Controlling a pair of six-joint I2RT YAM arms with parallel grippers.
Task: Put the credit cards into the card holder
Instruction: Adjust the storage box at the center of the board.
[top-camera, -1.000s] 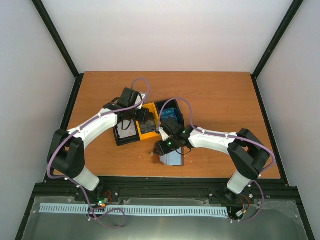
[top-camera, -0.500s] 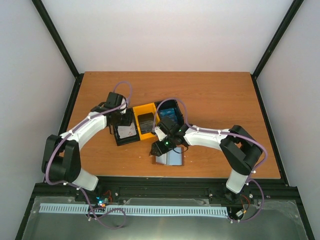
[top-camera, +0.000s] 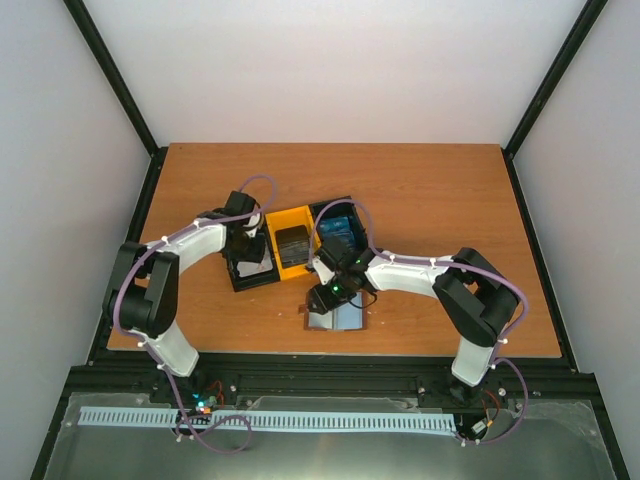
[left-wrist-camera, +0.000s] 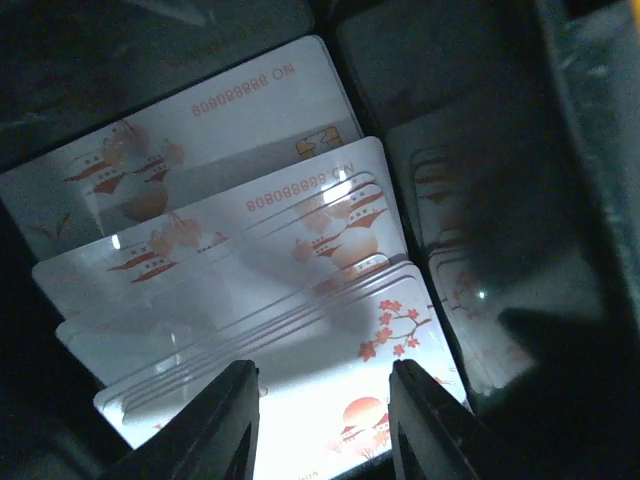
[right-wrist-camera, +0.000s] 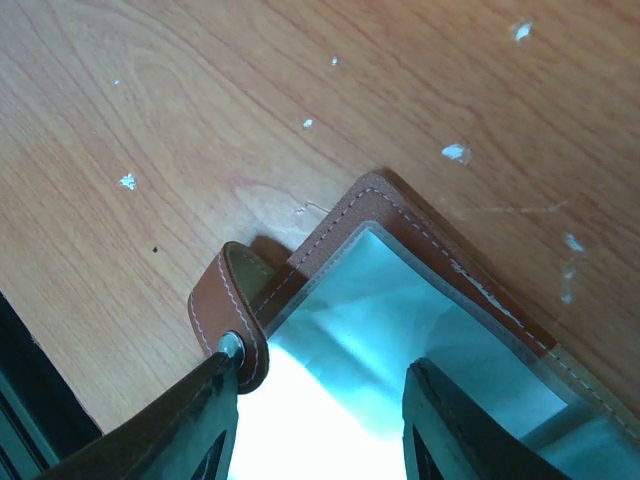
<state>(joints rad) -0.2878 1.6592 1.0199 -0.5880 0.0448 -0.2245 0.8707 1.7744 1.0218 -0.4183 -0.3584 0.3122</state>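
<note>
Whitish credit cards (left-wrist-camera: 300, 260) with red blossom prints lie fanned in the left black compartment of the tray (top-camera: 256, 264). My left gripper (left-wrist-camera: 320, 425) is open, low inside that compartment, its fingers (left-wrist-camera: 225, 420) straddling the nearest card; in the top view the left gripper (top-camera: 247, 243) sits over that compartment. The card holder (top-camera: 342, 320) lies open near the front edge, brown with a pale blue inside (right-wrist-camera: 420, 230). My right gripper (right-wrist-camera: 320, 420) is open just above its inner pocket, beside the snap strap (right-wrist-camera: 228, 305); it also shows in the top view (top-camera: 323, 298).
The black-and-yellow tray (top-camera: 283, 215) stands mid-table. Its yellow middle compartment holds dark cards (top-camera: 293, 243), its right compartment blue cards (top-camera: 338, 227). The tray's dark wall (left-wrist-camera: 590, 150) rises close to the right of my left gripper. Black frame rails border the table.
My left gripper has moved left from the yellow compartment to the left black compartment and come down over the whitish cards. My right gripper has stayed over the card holder.
</note>
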